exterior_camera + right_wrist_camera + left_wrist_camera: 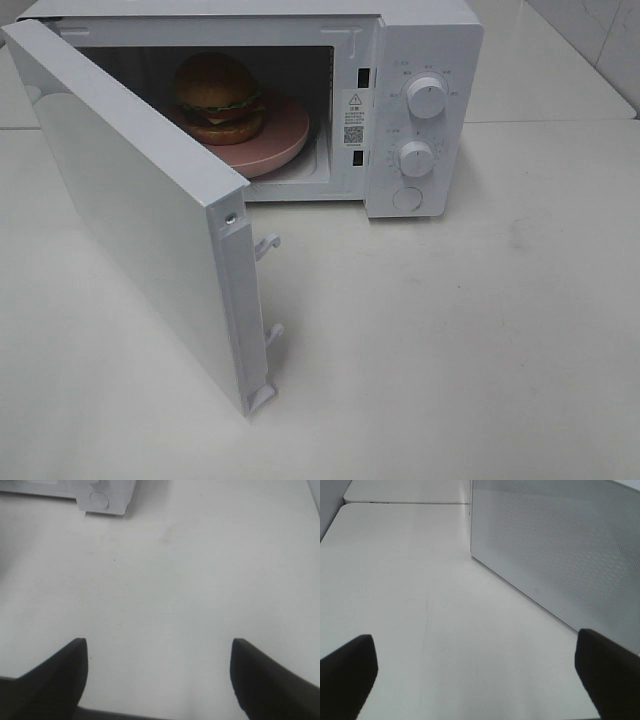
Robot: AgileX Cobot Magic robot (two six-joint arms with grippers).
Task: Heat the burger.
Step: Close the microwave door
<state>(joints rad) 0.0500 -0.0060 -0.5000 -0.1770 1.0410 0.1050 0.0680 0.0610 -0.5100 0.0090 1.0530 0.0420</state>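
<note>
The burger (217,98), with its brown bun, green lettuce and dark patty, sits on a round pink plate (282,140) inside the white microwave (420,40). The microwave door (140,200) stands swung wide open toward the front left. Neither arm shows in the high view. In the left wrist view my left gripper (475,672) is open over bare table, with the door's outer panel (560,555) just ahead of it. The right wrist view has my right gripper (159,672) open above the table, nothing between its dark fingers (60,675), and the microwave's front corner (105,500) far off.
Two white knobs (427,97) and a round button (407,198) sit on the microwave's control panel. Latch hooks (268,245) stick out from the door's free edge. White tabletop (450,350) spreads in front and to the right. A table seam (405,502) runs behind the door.
</note>
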